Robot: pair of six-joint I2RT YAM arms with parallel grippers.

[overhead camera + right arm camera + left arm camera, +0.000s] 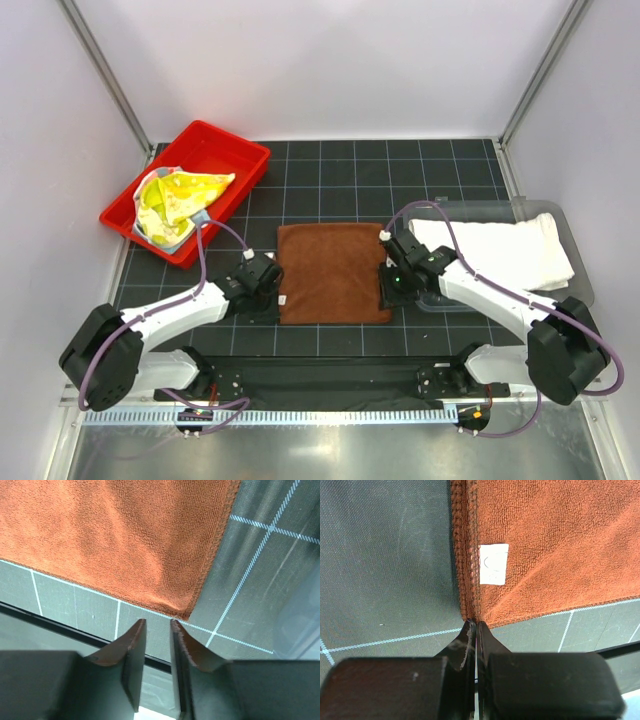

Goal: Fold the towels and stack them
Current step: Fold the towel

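Note:
The brown towel (332,272) lies flat and folded on the black grid mat, its small white label (493,563) near the left edge. My left gripper (279,312) is at the towel's near-left corner. In the left wrist view its jaws (473,623) are pressed together with the corner of the brown towel (560,545) pinched at the tips. My right gripper (389,310) is by the near-right corner. Its jaws (157,622) stand slightly apart, empty, just short of the brown towel (115,535). A white towel (495,250) lies folded at the right. A yellow-green towel (180,195) is crumpled at the back left.
The red tray (235,150) holding the yellow-green towel stands at the back left. A clear plastic bin (575,290) under the white towel sits at the right, close behind my right arm. White walls enclose the mat on three sides.

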